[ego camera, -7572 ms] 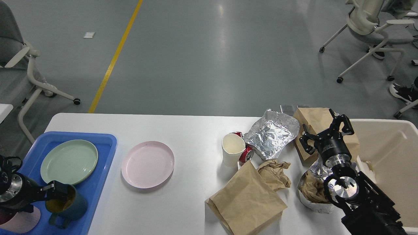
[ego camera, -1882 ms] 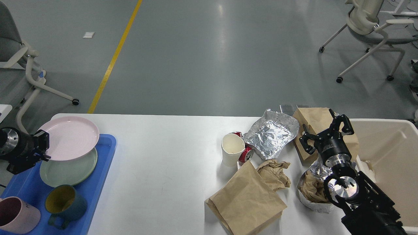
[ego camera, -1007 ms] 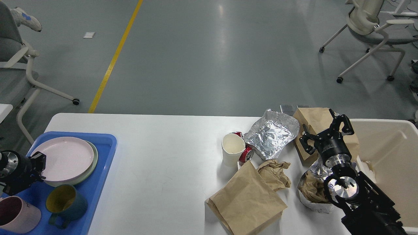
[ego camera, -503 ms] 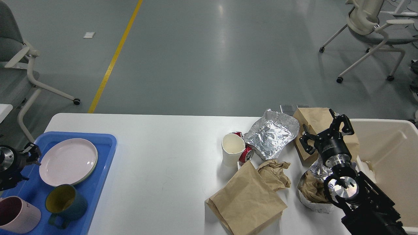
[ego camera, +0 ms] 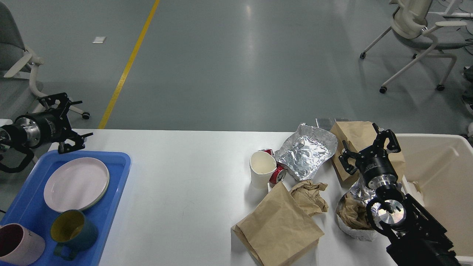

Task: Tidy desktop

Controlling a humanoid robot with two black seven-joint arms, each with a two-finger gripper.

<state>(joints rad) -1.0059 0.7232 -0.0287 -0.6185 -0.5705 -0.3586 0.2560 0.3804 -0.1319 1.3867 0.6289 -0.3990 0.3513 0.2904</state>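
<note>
Head view down onto the desktop (ego camera: 192,173), a wide white table filling the lower frame. At its left end a blue tray (ego camera: 118,173) holds a pink plate (ego camera: 75,183) stacked on a green one, plus a teal mug (ego camera: 74,232) and a pink mug (ego camera: 18,247). Left gripper (ego camera: 70,122) hangs above the tray's far corner, fingers spread, holding nothing. Right gripper (ego camera: 369,149) hovers over the rubbish w/ fingers apart, also empty.

Dishes look done; next is prob. the trash at right: paper cup (ego camera: 262,171), red can (ego camera: 278,174), foil (ego camera: 306,151), brown bags (ego camera: 281,225). A cream bin (ego camera: 436,166) sits just beside it. Best taken w/ the right arm: pinch light items by an edge, lift clear before swinging over the bin rim so nothing drags the can off.

Vs 0.5 s ago: left gripper was low beside the tray's left edge; it has risen and pulled back. Plate unmoved; right arm unchanged
</note>
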